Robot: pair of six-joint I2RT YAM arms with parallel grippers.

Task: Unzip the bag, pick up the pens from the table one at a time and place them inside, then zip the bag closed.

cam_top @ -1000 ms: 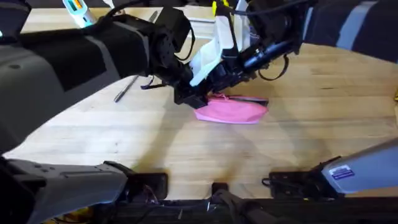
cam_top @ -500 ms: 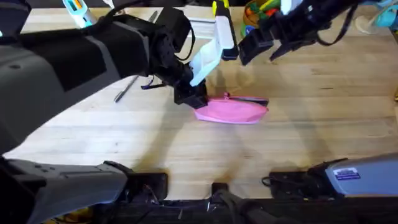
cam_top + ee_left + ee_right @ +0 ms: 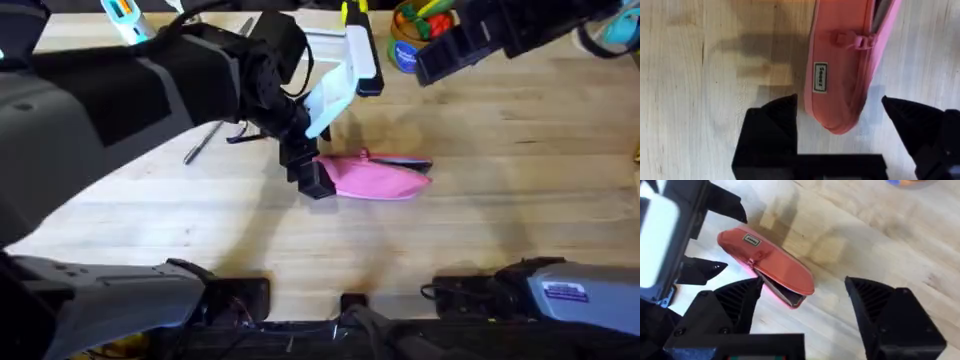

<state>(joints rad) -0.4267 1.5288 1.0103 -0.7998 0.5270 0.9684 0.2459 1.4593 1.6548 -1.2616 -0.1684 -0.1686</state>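
The pink bag (image 3: 375, 177) lies in the middle of the table (image 3: 500, 200). Its zipper is partly undone, with a dark gap at its right end (image 3: 788, 296). My left gripper (image 3: 315, 180) is open and low at the bag's left end, its fingers (image 3: 775, 120) straddling the tip (image 3: 837, 85). The zipper pull (image 3: 860, 40) sits just beyond them. My right gripper (image 3: 445, 55) is open and raised well above and behind the bag (image 3: 767, 262), holding nothing. One silver-grey pen (image 3: 205, 140) lies on the table to the left, beside my left arm.
A cup of coloured items (image 3: 412, 30) stands at the back, near my right gripper. A blue and orange object (image 3: 120, 15) lies at the back left. Bare wood stretches in front of and to the right of the bag.
My right gripper has lifted off the bag and swung up and to the back right. My left gripper has opened at the bag's left tip. The bag has stayed put.
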